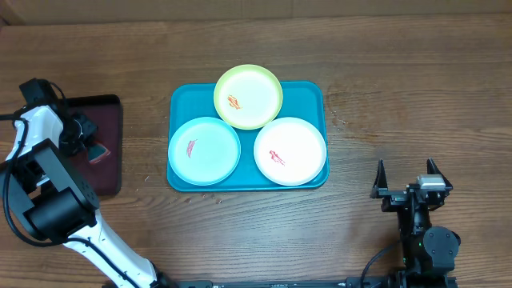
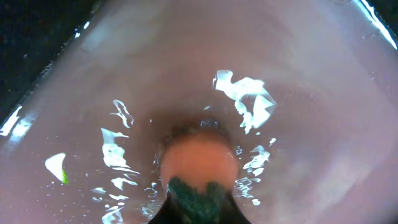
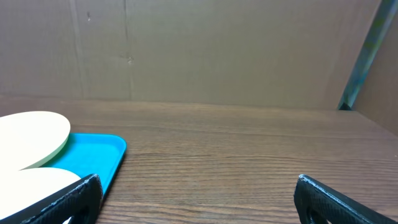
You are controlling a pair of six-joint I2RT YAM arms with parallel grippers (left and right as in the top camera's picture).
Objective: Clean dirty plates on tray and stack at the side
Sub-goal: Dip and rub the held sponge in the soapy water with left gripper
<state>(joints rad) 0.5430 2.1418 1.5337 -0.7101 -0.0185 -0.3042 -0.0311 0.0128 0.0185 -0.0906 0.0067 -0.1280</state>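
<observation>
Left pincer [image 1: 86,138] closed, apparently on a sponge [image 2: 199,165], low over the maroon tray [image 1: 108,172]. Right pincer [image 1: 406,166] open and empty. All three plates [image 1: 204,150] lie well to the left pincer's right on the teal tray [image 1: 180,96], red smears showing; none wiped or stacked yet.

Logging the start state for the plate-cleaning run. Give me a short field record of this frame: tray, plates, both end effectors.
tray: teal tray, mid-table
plates: yellow-green plate at far side, overhanging the rim; pale blue plate left; white plate right; all on the tray, unstacked
dirt: one red smear on each plate
left end effector: shut on sponge, over maroon tray
right end effector: open, empty, right of the tray
side stack: none yet
</observation>
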